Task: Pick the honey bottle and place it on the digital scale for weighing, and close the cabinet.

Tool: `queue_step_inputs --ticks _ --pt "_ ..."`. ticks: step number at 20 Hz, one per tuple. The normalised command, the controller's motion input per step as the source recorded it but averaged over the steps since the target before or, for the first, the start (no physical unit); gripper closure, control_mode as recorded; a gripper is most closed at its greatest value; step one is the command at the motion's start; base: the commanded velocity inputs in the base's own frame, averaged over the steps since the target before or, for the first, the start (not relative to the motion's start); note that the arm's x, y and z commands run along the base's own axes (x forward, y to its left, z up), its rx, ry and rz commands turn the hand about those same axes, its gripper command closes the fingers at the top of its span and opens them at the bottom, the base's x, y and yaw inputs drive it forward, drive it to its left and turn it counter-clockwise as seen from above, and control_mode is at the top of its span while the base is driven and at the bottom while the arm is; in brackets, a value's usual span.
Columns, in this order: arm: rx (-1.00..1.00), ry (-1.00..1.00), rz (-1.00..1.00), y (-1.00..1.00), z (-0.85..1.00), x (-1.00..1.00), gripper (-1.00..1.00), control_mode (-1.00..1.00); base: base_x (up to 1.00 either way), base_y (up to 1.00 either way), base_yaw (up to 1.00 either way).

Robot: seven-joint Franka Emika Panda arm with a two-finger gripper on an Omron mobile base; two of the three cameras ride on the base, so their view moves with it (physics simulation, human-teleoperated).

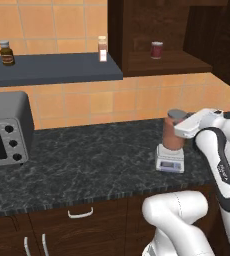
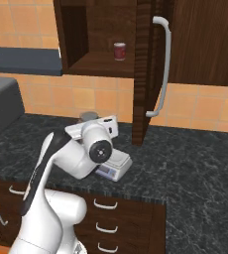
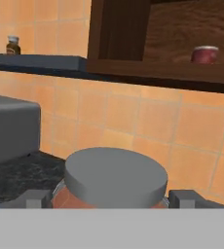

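Gripper fingers stand on either side of the honey bottle, just under its flat grey round lid, and seem clamped on the reddish-brown cylinder. That jar is upright behind the digital scale, a small light grey square slab with a display on its front edge, resting on the dark speckled stone counter. White and glossy, the arm bends over from the base and reaches sideways to the bottle at lid height. Above, the dark wooden cabinet stands open, its door with a long silver bar handle swung outward, a small dark red jar on its shelf.
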Motion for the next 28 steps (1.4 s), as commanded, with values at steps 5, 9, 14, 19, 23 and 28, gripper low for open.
queue_step_inputs --ticks 5,9,14,19,23,28 --pt "0.0 -0.02 0.15 -0.42 -0.27 0.3 1.0 -1.0 0.0 0.0 0.0" --pt "0.0 0.0 0.14 -0.37 -0.25 0.23 1.0 -1.0 0.0 0.0 0.0" --pt "0.0 0.0 0.1 -0.15 -0.19 0.14 1.0 -1.0 0.0 0.0 0.0" --pt "0.0 0.0 0.06 -0.01 -0.25 0.16 1.0 -1.0 0.0 0.0 0.0" --pt "0.0 -0.02 0.03 -0.08 -0.17 0.17 1.0 -1.0 0.0 0.0 0.0" --pt "0.0 -0.03 0.04 -0.29 -0.24 0.16 1.0 -1.0 0.0 0.0 0.0"
